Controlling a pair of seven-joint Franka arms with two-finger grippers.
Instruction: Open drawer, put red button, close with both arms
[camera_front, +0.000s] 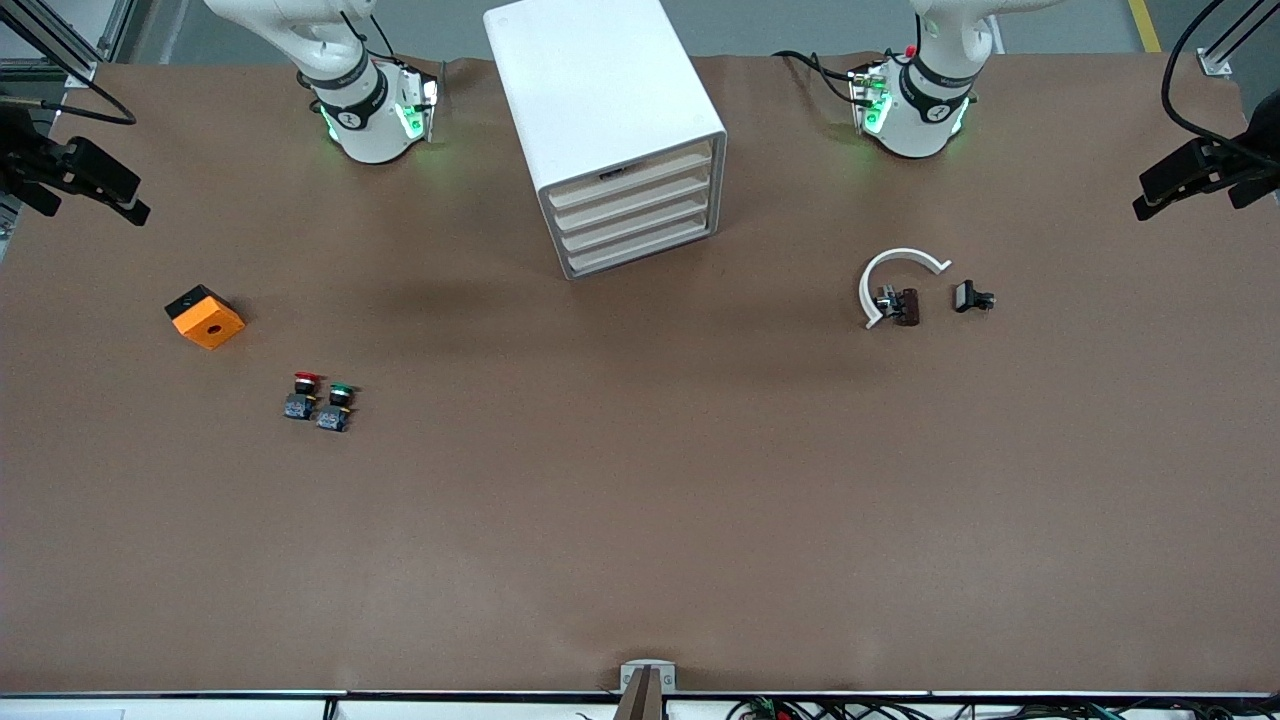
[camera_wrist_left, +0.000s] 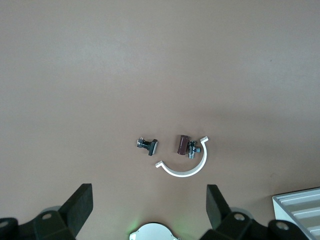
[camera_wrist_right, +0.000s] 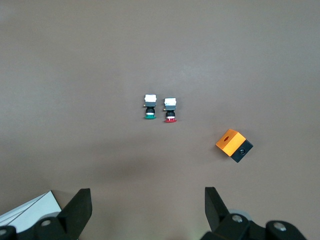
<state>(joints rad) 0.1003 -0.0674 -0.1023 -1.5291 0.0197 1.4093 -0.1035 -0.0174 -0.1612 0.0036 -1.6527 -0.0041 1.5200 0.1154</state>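
Both arms are waiting, drawn back by their bases at the top of the front view. The right arm (camera_front: 350, 100) is sitting folded at its own end of the surface, its base glowing green. The left arm (camera_front: 915, 100) is sitting the same way at its end, also glowing green. The right gripper (camera_wrist_right: 145, 212) is hanging high above the surface, pointing straight down with its two black fingers (camera_wrist_right: 77, 210) spread wide. The left gripper (camera_wrist_left: 147, 210) is hanging likewise, its fingers (camera_wrist_left: 80, 205) wide apart and gripping nothing.
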